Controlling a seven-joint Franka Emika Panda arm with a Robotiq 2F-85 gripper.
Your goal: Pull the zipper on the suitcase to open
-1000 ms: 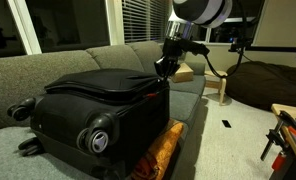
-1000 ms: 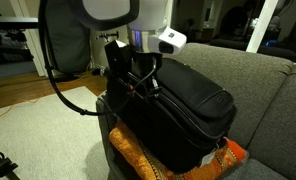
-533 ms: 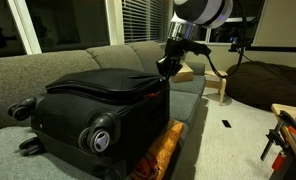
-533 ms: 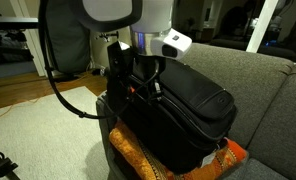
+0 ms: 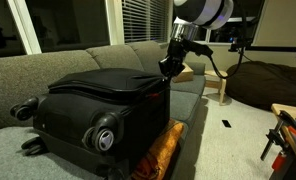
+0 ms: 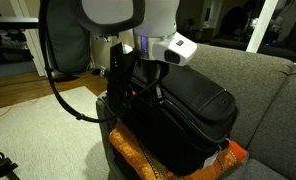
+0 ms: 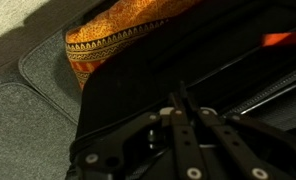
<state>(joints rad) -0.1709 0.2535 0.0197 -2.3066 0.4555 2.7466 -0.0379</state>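
The black soft-sided suitcase [image 5: 93, 105] [image 6: 193, 110] lies flat on a grey couch, its wheels toward the camera in an exterior view. The zipper [image 5: 113, 93] runs as a thin dark track along the lid edge, and in the wrist view it shows as a pale line [image 7: 268, 95]. My gripper [image 5: 169, 68] [image 6: 148, 88] [image 7: 178, 98] is at the suitcase's far corner, shut on the zipper pull. Its fingers press together against the lid edge and hide the pull itself.
An orange patterned cushion [image 5: 163, 150] [image 6: 138, 160] [image 7: 108, 40] sits under the suitcase's edge. The grey couch [image 5: 78, 60] [image 6: 273, 95] carries both. A dark beanbag [image 5: 273, 85] and a wooden stand [image 5: 223, 88] are beyond the couch. Black cables [image 6: 58, 80] hang by the arm.
My gripper has shifted slightly along the lid edge, away from the wheels. The suitcase has moved a little with it. The jaws stay shut.
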